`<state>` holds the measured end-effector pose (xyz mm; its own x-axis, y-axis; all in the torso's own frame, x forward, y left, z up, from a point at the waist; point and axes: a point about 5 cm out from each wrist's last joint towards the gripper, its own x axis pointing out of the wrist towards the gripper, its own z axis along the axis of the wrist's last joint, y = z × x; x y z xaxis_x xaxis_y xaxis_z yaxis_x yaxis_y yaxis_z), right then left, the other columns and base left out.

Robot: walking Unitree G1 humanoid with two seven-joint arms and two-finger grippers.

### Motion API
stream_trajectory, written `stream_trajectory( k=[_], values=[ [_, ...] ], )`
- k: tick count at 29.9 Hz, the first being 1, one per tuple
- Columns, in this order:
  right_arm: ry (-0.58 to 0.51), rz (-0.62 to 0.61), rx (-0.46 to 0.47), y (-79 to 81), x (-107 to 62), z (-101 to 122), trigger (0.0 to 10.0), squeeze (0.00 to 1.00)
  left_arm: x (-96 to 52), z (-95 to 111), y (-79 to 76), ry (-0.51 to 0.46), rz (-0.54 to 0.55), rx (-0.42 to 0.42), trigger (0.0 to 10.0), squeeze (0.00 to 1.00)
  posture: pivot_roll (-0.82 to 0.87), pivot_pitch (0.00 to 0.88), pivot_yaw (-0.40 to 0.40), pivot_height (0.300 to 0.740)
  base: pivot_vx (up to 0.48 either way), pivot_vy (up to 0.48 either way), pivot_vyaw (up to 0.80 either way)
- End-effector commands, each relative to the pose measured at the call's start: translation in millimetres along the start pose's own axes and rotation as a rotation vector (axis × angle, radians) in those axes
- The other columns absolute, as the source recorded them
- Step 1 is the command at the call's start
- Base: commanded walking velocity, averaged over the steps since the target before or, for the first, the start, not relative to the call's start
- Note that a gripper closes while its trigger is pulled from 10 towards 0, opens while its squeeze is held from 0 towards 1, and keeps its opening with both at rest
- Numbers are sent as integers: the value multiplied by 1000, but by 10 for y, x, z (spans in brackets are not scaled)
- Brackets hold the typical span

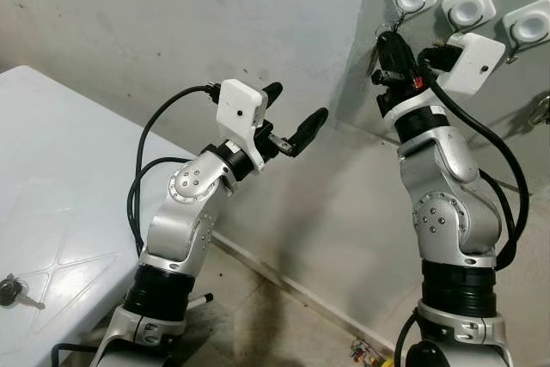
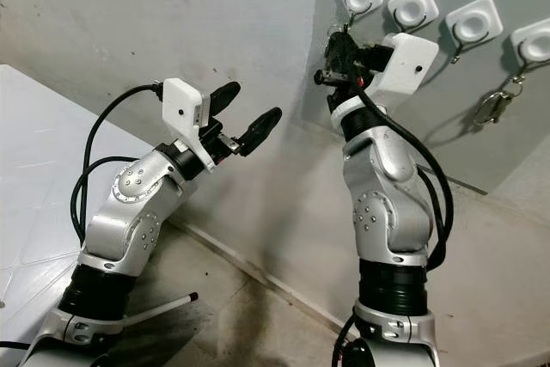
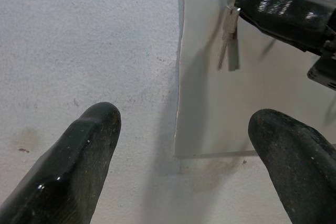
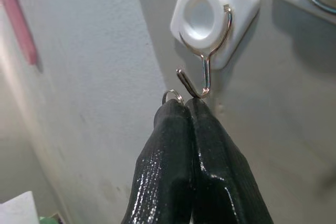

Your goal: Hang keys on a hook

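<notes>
A row of white square hooks is stuck on a grey wall panel [image 2: 430, 126]. My right gripper [image 4: 186, 106] is raised to the leftmost hook [image 4: 202, 80] and is shut on a key ring [image 4: 172, 96], whose loop peeks out at the fingertips just beside the hook's wire tip. The keys [image 3: 229, 38] dangle below the right gripper's fingers [image 3: 283, 14] against the panel. My left gripper [image 1: 296, 102] hovers open and empty lower down, to the left of the panel, pointing at the wall.
Another metal bunch [image 2: 494, 105] hangs from the far right hook [image 2: 533, 40]. A white table [image 1: 51, 169] on the left holds a second key set [image 1: 13, 291] near its front edge. Small litter [image 1: 365, 351] lies on the floor by the wall.
</notes>
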<state>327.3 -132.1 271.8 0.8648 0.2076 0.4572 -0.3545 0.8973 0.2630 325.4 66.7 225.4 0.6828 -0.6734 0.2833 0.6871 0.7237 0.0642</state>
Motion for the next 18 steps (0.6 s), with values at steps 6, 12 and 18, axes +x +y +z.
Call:
stream_trajectory(
  k=[6,12,18],
  values=[
    [-65,56,-9,64,-4,100,10000,0,29,94,-6,-24,-5,23,10000,0,-61,67,-2,727,0,0,0],
    [-64,52,-1,56,-13,88,10000,0,23,96,0,-23,-3,23,10000,0,-59,67,1,727,0,0,0],
    [-61,17,34,33,-3,84,10000,0,33,93,-8,-21,-8,21,10000,0,-59,67,1,727,0,0,0]
  ],
)
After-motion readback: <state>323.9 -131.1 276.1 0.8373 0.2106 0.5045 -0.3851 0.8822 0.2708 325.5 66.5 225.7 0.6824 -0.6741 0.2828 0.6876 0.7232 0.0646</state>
